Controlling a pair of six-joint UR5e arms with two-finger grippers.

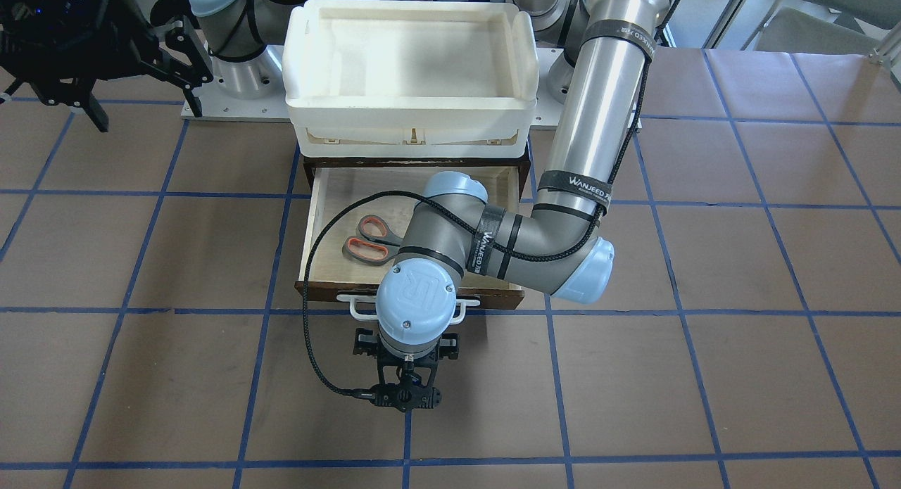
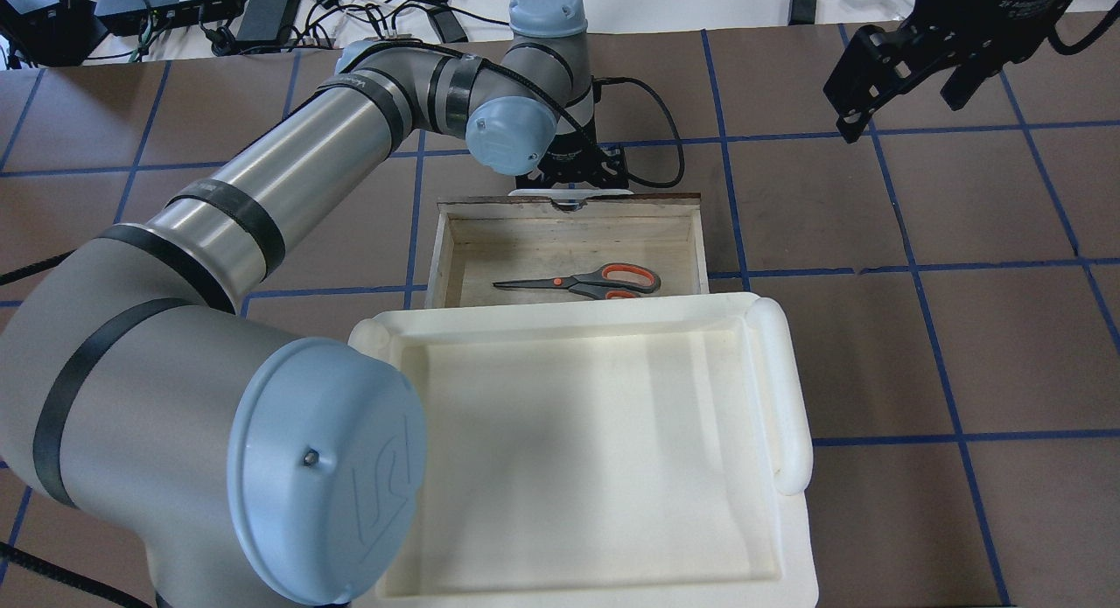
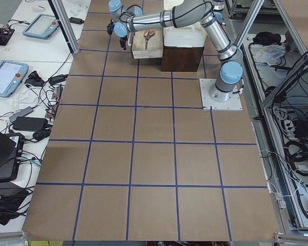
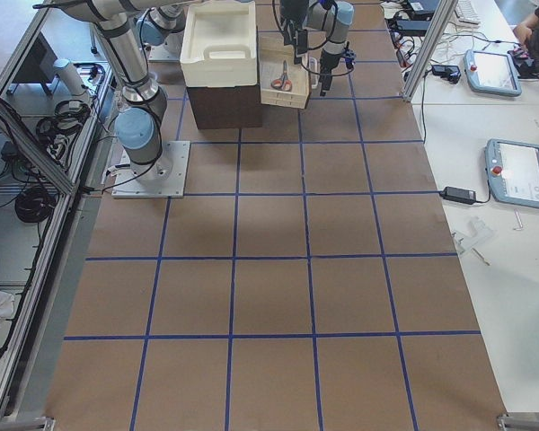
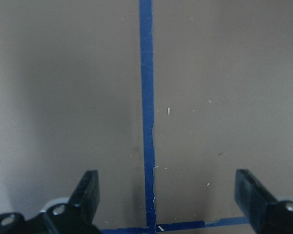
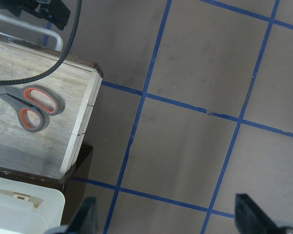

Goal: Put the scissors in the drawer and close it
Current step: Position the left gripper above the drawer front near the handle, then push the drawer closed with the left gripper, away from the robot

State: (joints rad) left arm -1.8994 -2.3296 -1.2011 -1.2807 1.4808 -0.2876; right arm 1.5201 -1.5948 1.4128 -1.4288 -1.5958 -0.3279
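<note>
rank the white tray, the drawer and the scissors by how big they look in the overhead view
1. white tray, largest, though being nearest the camera inflates it
2. drawer, its near end hidden by the tray
3. scissors, smallest by far

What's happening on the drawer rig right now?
The scissors lie flat inside the drawer, which is pulled out from under the white tray and not yet closed. The left gripper is just outside the drawer front, by the white handle, open and holding nothing. The right gripper hangs off to the side above the table, also open and empty.
</note>
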